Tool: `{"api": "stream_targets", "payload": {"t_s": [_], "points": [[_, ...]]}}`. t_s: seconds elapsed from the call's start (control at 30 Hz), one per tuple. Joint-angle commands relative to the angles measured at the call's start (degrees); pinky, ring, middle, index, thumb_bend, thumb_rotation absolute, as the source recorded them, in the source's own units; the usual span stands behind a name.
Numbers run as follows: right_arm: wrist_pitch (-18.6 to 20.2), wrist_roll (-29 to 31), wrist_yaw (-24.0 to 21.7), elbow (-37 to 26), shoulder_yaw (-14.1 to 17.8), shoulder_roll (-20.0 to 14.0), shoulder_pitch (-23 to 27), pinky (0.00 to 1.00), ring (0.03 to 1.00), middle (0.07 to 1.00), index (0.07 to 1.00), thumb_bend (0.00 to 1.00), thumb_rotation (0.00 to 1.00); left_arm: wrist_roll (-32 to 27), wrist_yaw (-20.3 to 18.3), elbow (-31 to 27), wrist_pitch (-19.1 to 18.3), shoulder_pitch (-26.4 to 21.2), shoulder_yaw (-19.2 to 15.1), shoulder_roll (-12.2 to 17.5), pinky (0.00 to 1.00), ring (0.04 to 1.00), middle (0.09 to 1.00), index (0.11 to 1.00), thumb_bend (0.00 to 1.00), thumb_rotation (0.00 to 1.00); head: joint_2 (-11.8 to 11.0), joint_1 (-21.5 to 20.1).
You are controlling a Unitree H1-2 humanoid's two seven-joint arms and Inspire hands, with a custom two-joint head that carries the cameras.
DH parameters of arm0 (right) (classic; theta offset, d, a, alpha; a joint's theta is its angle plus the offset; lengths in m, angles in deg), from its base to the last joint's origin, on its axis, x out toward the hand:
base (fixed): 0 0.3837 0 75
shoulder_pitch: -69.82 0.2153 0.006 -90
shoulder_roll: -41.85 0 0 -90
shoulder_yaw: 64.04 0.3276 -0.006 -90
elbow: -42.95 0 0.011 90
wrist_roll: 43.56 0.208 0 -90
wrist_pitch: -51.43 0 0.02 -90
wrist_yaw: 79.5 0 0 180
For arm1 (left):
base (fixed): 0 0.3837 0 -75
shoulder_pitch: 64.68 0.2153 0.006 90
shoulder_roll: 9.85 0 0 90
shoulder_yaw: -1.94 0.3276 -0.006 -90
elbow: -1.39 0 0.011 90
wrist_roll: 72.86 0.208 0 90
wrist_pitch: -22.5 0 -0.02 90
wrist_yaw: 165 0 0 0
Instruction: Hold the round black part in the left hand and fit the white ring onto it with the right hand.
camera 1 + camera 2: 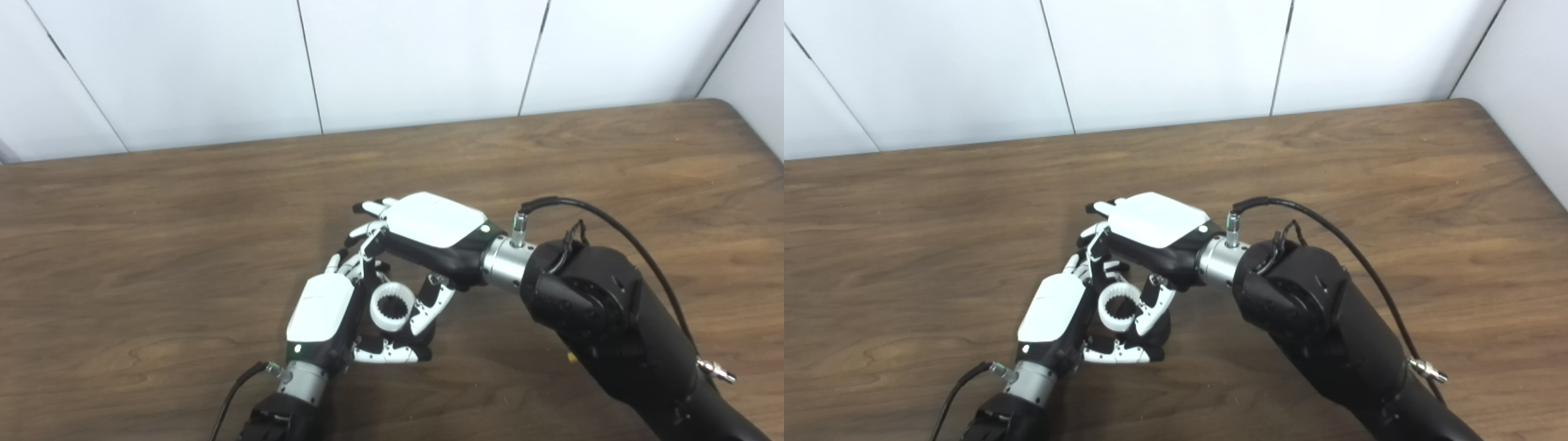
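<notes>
Wood-grain table (184, 245), dark brown, fills most of view; rounded far-right corner visible. Behind it white panel wall (416, 55), split by thin dark vertical seams, some slanted. Second wall at far rt. Even, diffuse lighting, soft shadows only.

Table (184, 245): carries both hands near its front middle; a wall (398, 55) stands behind its far edge.
Left hand (321, 306): nearest the front edge, left of the ring.
Ring (390, 308): between the two hands, held by the right.
Right hand (429, 229): behind and right of the ring, above the left hand's fingers (352, 263).
Black part: partly hidden beneath the ring; in the left hand.
</notes>
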Motion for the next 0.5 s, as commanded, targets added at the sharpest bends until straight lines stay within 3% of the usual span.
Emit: {"api": "stream_targets", "payload": {"t_s": [0.0,0.47], "points": [[-1.27,-0.16,0.9,-0.12,0.92,-0.09,1.44,1.0,0.998,0.856,0.483,0.52,0.13,0.78,-1.02,-0.02,-0.53,-0.61,0.37,-0.2,1.0,0.908,0.809,0.485,0.52,0.06,0.27,-0.13],[-4.64,-1.42,1.73,1.64,2.17,-1.26,1.17,1.0,0.999,0.852,0.483,0.52,0.13,1.33,-1.33,-0.71,-1.01,-0.51,0.59,0.17,1.0,0.906,0.803,0.484,0.52,0.06,0.5,-0.54]]}}
